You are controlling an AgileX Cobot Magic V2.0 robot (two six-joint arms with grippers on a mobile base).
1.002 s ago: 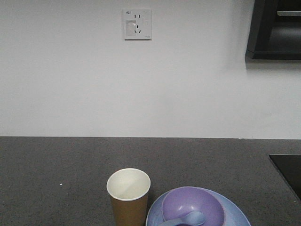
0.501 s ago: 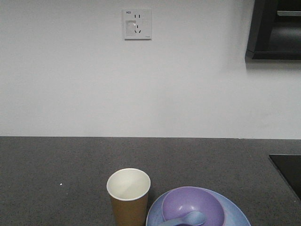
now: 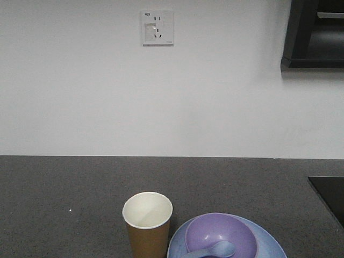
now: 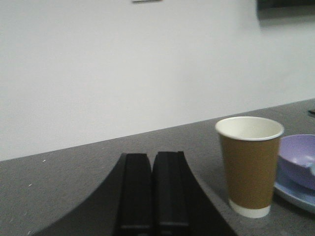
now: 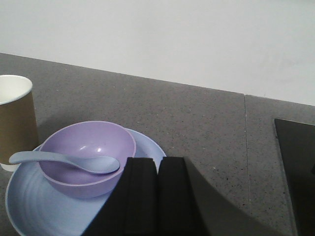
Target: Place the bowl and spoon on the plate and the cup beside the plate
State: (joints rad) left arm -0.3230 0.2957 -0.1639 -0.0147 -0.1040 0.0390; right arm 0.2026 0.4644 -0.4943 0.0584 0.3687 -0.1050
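The lavender bowl (image 3: pixel 220 234) sits on the pale blue plate (image 3: pixel 271 244) at the counter's near edge, also seen as bowl (image 5: pixel 87 157) on plate (image 5: pixel 34 206). The pale blue spoon (image 5: pixel 69 161) lies in the bowl, its handle over the left rim; spoon (image 3: pixel 215 250). The brown paper cup (image 3: pixel 147 223) stands upright just left of the plate; cup (image 4: pixel 249 164), cup (image 5: pixel 15 123). My left gripper (image 4: pixel 152 157) is shut and empty, left of the cup. My right gripper (image 5: pixel 158 161) is shut and empty, at the plate's right rim. Neither gripper shows in the front view.
The dark grey counter (image 3: pixel 64 193) runs back to a white wall with a socket (image 3: pixel 157 27). A black cooktop (image 3: pixel 329 196) is set into the counter at the right, cooktop (image 5: pixel 298 172). A dark cabinet (image 3: pixel 314 32) hangs at the upper right.
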